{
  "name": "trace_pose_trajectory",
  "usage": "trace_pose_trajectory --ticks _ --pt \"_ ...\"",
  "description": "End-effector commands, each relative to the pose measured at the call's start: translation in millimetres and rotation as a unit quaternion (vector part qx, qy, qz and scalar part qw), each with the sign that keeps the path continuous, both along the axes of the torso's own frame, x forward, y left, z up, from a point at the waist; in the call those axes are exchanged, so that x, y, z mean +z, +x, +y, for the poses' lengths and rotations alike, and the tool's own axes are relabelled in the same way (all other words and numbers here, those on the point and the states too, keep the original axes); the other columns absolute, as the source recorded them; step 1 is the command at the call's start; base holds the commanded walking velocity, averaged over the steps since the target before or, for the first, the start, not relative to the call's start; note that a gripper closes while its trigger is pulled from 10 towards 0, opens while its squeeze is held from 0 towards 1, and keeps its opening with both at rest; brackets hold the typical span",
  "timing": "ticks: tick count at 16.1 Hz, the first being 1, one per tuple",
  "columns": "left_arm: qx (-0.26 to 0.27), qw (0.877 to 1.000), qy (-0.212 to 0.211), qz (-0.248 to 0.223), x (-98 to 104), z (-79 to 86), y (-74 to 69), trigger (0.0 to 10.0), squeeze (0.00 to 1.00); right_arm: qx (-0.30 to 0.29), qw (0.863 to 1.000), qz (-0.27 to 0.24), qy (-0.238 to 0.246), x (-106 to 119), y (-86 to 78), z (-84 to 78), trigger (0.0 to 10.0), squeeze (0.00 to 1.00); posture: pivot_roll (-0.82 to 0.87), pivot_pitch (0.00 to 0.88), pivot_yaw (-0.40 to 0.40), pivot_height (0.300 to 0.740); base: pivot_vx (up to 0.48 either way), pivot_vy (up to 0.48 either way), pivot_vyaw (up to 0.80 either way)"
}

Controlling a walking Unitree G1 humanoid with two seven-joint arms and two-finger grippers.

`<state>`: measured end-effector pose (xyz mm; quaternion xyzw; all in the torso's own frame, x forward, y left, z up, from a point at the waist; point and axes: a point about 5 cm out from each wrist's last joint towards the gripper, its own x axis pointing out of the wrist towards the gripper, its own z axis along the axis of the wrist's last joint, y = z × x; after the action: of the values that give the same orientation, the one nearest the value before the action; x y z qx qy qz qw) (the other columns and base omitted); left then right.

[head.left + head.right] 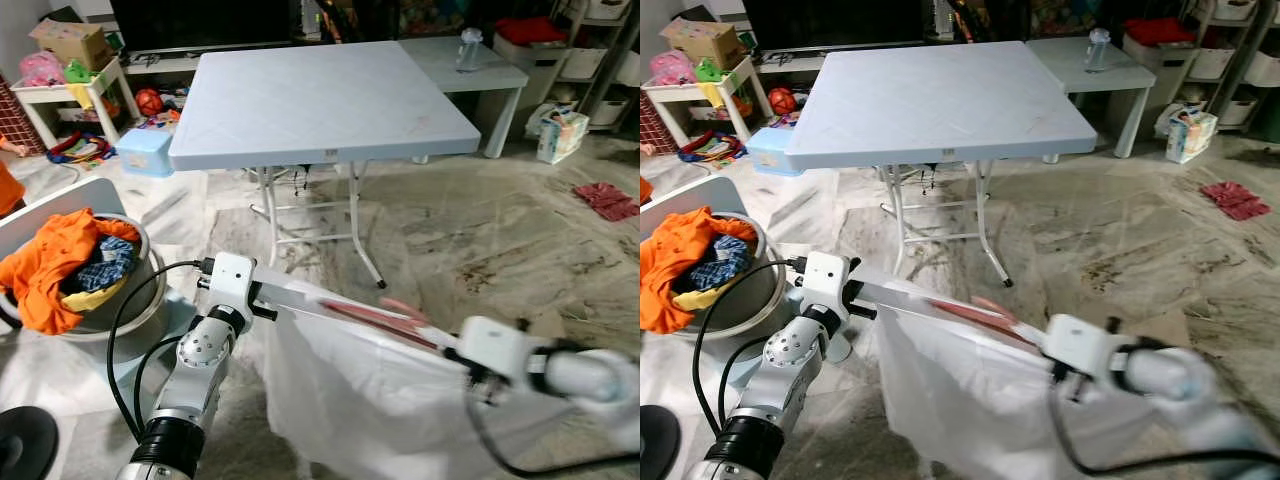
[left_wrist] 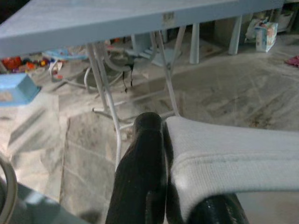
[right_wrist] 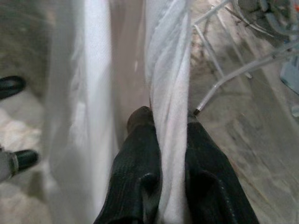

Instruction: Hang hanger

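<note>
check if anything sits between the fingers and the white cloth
Nothing does. The left gripper and right gripper are each shut directly on the white cloth, which hangs stretched between them in front of the folding table.

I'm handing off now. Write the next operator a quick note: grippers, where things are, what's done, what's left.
Left gripper: shut on the white garment, at its one top corner.
Right gripper: shut on the garment at the other top corner.
Garment hangs stretched between them, low, before the folding table. Something reddish lies along its top edge, blurred; possibly the hanger.
Laundry basin sits at the robot's left.
Left: hanging it; no rail in view.
</note>
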<state>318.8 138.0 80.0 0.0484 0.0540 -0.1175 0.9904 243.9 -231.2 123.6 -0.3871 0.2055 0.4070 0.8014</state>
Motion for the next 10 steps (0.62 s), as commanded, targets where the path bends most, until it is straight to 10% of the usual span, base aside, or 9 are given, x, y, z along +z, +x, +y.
trace_pose_trajectory --ticks 1,10 --pt "0.046 0.999 -0.001 0.006 3 25.0 4.3 0.0 0.00 -0.017 1.000 0.012 -0.009 15 -2.3 -24.7 10.0 0.00 -0.02 0.041 0.033 0.740 0.000 0.000 0.00" --pt "0.023 0.999 -0.001 0.032 -5 19.2 1.1 0.0 0.00 0.034 0.998 0.054 0.007 71 -28.7 -70.4 10.0 0.00 -0.04 0.049 0.050 0.740 0.000 0.000 0.00"
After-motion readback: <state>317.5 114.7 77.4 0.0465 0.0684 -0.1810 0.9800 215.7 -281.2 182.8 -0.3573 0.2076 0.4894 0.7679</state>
